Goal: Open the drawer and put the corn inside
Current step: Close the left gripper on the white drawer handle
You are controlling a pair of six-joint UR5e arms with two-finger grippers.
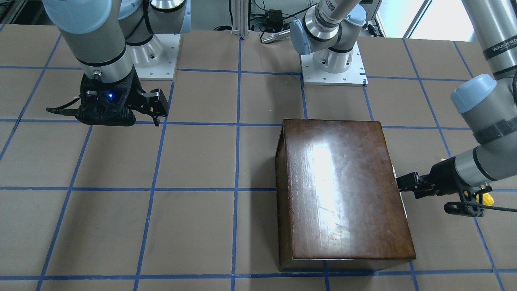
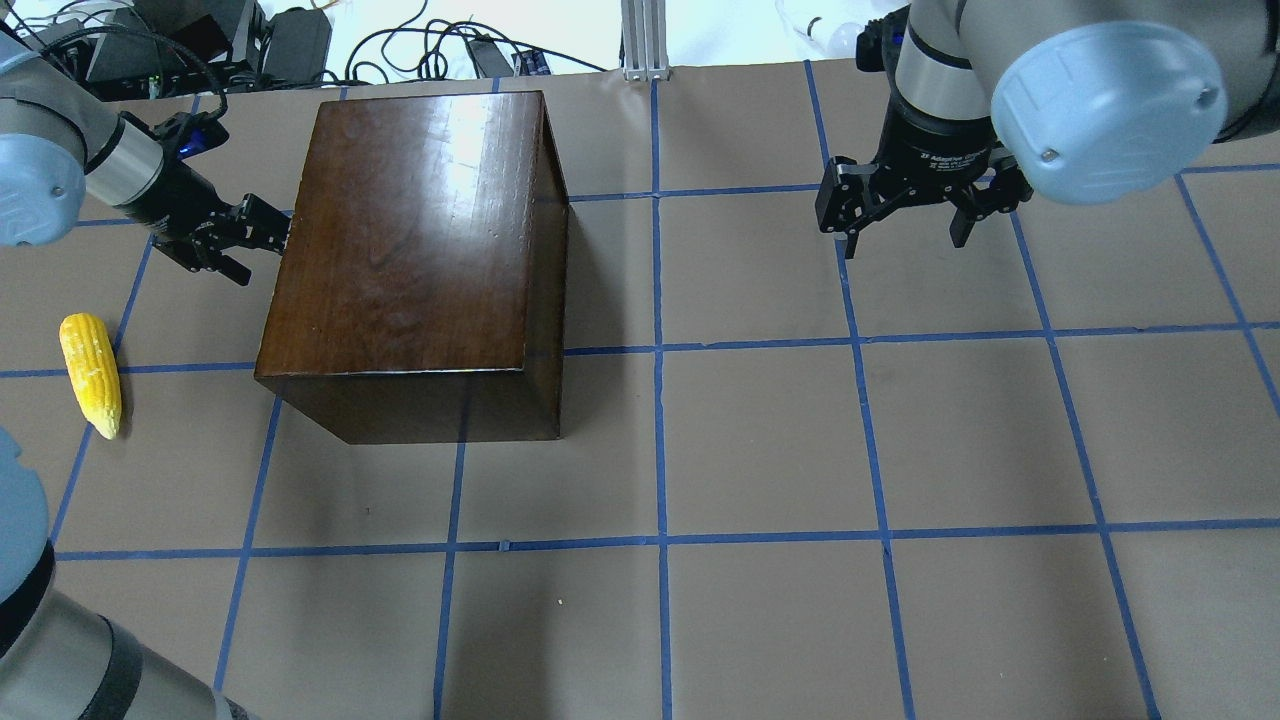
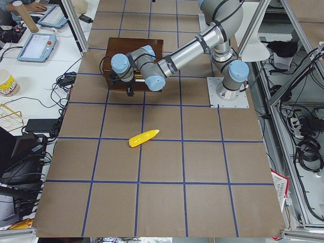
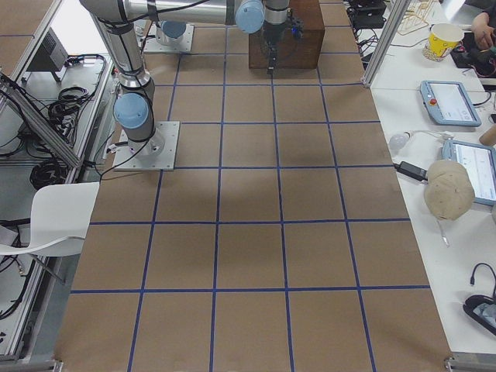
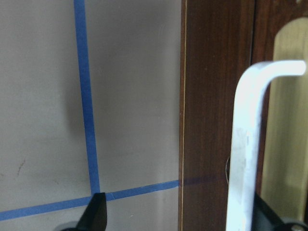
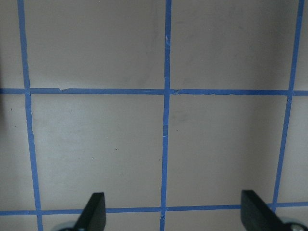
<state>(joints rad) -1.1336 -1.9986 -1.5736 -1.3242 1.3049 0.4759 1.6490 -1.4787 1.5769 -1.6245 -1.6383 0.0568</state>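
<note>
The glossy dark-brown box stands on the table with its drawer shut. The drawer's dark front panel and a pale metal handle fill the right part of the left wrist view. My left gripper is open at the box's drawer side, and the handle lies between its fingers without being clamped. The yellow corn lies on the table beside the box, behind that gripper, and also shows in the exterior left view. My right gripper is open and empty, hovering over bare table far from the box.
The table is brown paper with a blue tape grid. The arm bases stand on white plates at the robot's edge. Cables and gear lie beyond the far edge.
</note>
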